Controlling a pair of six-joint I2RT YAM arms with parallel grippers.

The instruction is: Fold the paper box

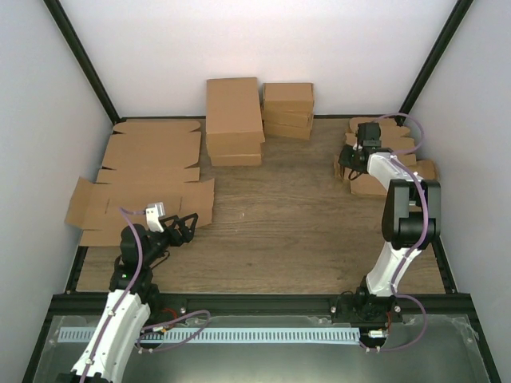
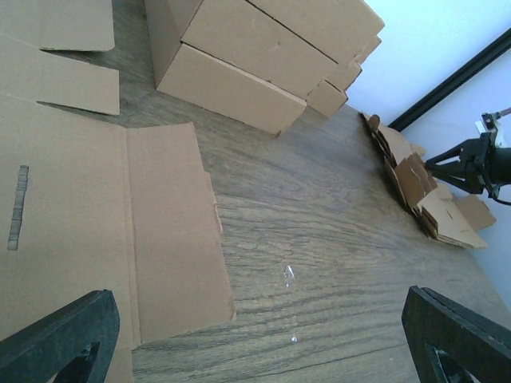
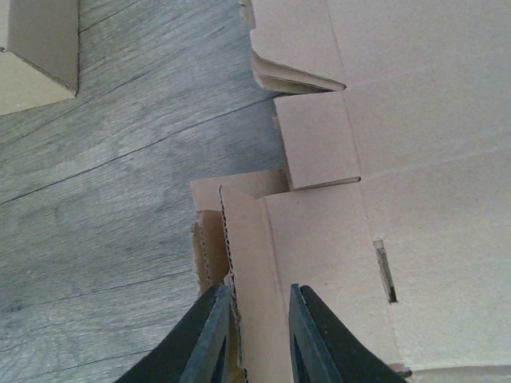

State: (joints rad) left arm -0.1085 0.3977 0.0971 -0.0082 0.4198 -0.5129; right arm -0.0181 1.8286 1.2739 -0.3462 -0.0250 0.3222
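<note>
At the far right corner of the wood-grain surface (image 1: 279, 231), the paper box (image 3: 319, 255), a small flat brown die-cut cardboard piece with side flaps and a slot, lies on a loose pile of similar brown blanks (image 1: 419, 170).

Finding: no panel is raised and no flap is tucked. Every fold is left to do, and the piece is not yet lifted clear.

The right gripper (image 3: 257, 299) is at the piece's edge, its jaws drawn narrow either side of one flap's corrugated edge. Whether they already pinch it cannot be told. The left gripper (image 2: 255, 319) hovers over the large flat brown cardboard sheets (image 1: 152, 171) on the left side, well apart, jaws spread wide and empty.

Orientation: the piece lies flat, with its flaps facing the middle of the surface. Its long axis appears to run along the right wall, far to near, though the arm hides much of it.
</note>
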